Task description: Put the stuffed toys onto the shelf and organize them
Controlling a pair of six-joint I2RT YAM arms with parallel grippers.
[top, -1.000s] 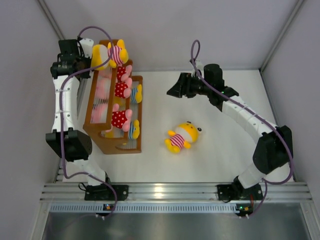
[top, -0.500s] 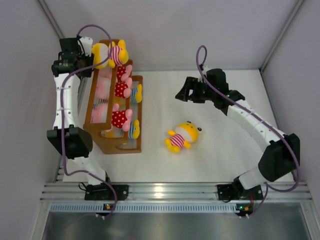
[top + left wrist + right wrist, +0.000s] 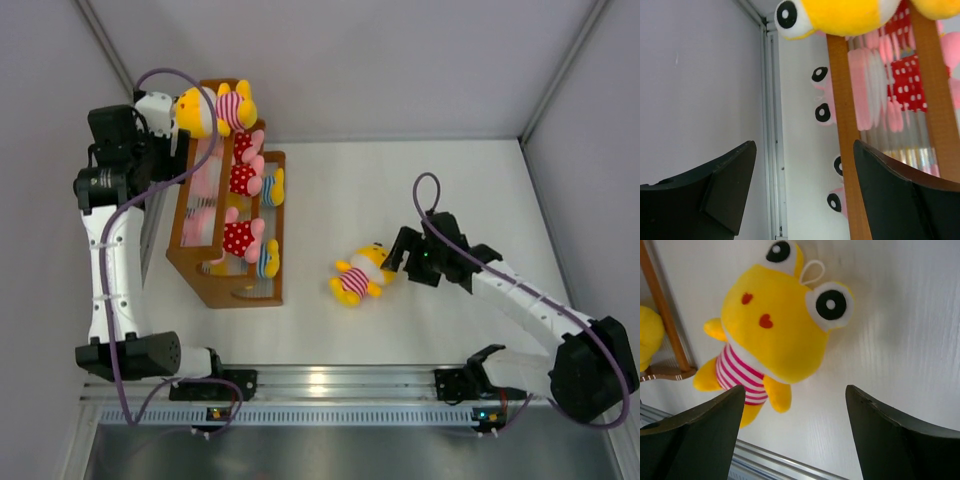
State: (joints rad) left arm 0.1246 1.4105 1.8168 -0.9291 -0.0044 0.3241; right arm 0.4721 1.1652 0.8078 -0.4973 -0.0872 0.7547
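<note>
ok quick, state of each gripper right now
left gripper: open, empty, beside the brown wooden shelf
right gripper: open, empty, by the yellow pink-striped plush toy

Yellow toy (image 3: 775, 325) (pink-white stripes); brown shelf (image 3: 190, 262).

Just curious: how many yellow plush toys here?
4: one pink-striped on the brown wooden shelf's far end, two blue-striped along its right side, one pink-striped on the white table. Others may be hidden.
</note>
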